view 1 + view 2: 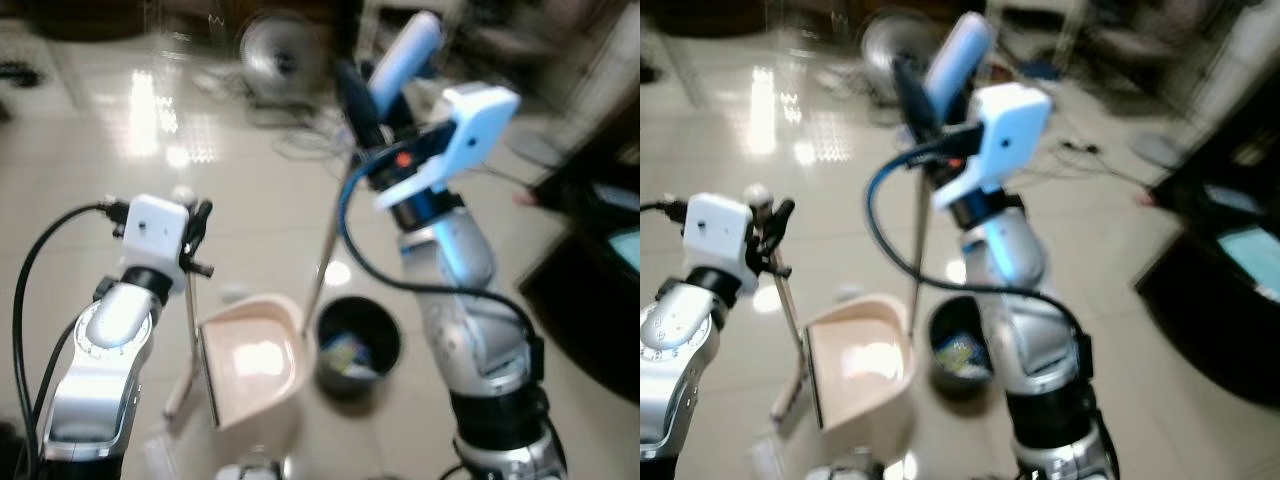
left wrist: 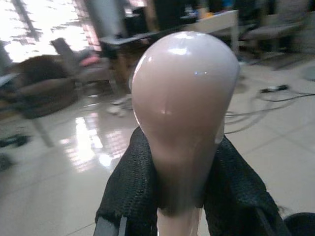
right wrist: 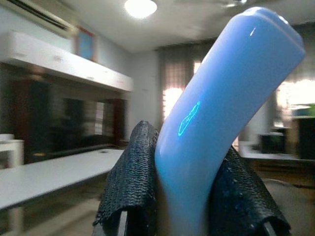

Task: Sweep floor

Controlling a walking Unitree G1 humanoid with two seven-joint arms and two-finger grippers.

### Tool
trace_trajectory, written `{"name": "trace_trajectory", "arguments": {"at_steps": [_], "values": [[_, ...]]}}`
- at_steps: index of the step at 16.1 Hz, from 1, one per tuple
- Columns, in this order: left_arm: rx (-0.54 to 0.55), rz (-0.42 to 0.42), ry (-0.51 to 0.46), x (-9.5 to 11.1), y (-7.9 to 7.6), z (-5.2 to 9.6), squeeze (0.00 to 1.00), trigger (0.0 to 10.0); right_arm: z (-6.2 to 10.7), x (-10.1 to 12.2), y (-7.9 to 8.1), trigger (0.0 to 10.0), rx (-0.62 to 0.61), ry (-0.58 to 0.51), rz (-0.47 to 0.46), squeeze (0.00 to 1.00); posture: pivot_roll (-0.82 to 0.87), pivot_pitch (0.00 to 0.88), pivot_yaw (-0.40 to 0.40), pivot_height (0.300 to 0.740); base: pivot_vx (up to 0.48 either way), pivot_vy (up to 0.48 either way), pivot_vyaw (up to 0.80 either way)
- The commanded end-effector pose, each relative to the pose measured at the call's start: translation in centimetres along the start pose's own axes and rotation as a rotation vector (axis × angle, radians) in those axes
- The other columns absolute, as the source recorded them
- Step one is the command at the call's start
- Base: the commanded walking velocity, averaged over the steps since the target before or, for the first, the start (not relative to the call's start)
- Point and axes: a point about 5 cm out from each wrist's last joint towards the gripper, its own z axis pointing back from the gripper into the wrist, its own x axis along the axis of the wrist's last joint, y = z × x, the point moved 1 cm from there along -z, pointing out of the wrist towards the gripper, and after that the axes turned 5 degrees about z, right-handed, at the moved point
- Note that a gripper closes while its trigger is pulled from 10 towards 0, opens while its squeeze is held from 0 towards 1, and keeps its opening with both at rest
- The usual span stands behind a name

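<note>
1. Left wrist view showed the left gripper (image 2: 179, 196) squeezed shut on the round pale pink plastic knob (image 2: 184, 105) at the top of the broom handle, with a black finger (image 2: 130, 189) pressed on each side of it.
2. From the head views, the thin metal broom handle (image 1: 190, 320) ran down from that gripper (image 1: 197, 240) to the broom head, left of the pale pink plastic dustpan (image 1: 255, 355), which sat low by the shiny cream tiled floor (image 1: 120, 130) in front of the robot.
3. The right gripper (image 3: 189, 196) was closed tight on the light blue curved plastic dustpan grip (image 3: 221, 98), with its black fingers (image 3: 133, 182) on both sides.
4. The right arm was lifted high, and the thin grey dustpan pole (image 1: 325, 250) slanted down from the right gripper (image 1: 365, 125) to the dustpan.
5. The pole came down just beside a round black bin (image 1: 358, 345), which stood touching or nearly touching the dustpan's right side.
6. Some bright bits lay inside the bin, too blurry to name.
7. A round silver fan (image 1: 275, 55) and some loose cables (image 1: 310, 140) were farther back on the floor.
</note>
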Motion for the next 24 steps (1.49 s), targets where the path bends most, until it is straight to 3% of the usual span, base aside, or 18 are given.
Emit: {"name": "trace_trajectory", "arguments": {"at_steps": [1, 3, 9, 14, 17, 18, 21, 24], "values": [[-0.003, -0.027, -0.021, 0.6, -0.2, 0.4, 0.00, 10.0, 0.7, 0.4, -0.7, 10.0, -0.024, -0.019, 0.018, 0.00, 0.15, 0.064, -0.038, 0.740, 0.000, 0.337, 0.80], [-0.020, -0.028, -0.011, 0.4, -0.8, 0.6, 0.00, 10.0, 2.5, -0.8, -2.0, 10.0, -0.057, 0.049, 0.080, 0.00, 0.15, 0.072, -0.035, 0.740, 0.000, 0.337, 0.80], [-0.057, -0.047, -0.009, 0.5, -1.6, 0.4, 0.00, 10.0, 5.4, -1.7, -4.5, 10.0, -0.154, 0.129, 0.155, 0.00, 0.15, 0.075, -0.019, 0.740, 0.000, 0.226, 0.80], [-0.077, -0.071, -0.005, 0.2, -2.7, -0.2, 0.00, 10.0, 7.3, -2.6, -6.5, 10.0, -0.298, 0.184, 0.183, 0.00, 0.14, 0.076, -0.009, 0.740, 0.000, -0.480, 0.00], [-0.080, 0.011, 0.014, -0.3, -3.2, -0.6, 0.00, 10.0, 8.2, -3.3, -8.3, 10.0, -0.395, 0.239, 0.277, 0.00, 0.14, 0.077, -0.002, 0.740, 0.000, -0.160, 0.00], [-0.083, 0.020, 0.007, -0.3, -3.3, -0.7, 0.00, 10.0, 8.5, -3.5, -8.7, 10.0, -0.420, 0.250, 0.265, 0.00, 0.14, 0.077, -0.001, 0.740, 0.000, 0.000, 0.00], [-0.065, 0.035, 0.001, -0.8, -3.4, -1.1, 0.00, 10.0, 8.7, -3.7, -8.6, 10.0, -0.387, 0.264, 0.247, 0.00, 0.13, 0.078, 0.002, 0.740, 0.000, 0.000, 0.00], [-0.020, 0.053, -0.021, -0.9, -3.2, -1.7, 0.00, 10.0, 9.1, -5.6, -8.0, 10.0, -0.374, 0.332, 0.227, 0.00, 0.13, 0.089, -0.004, 0.740, 0.087, 0.000, 0.00]]}}
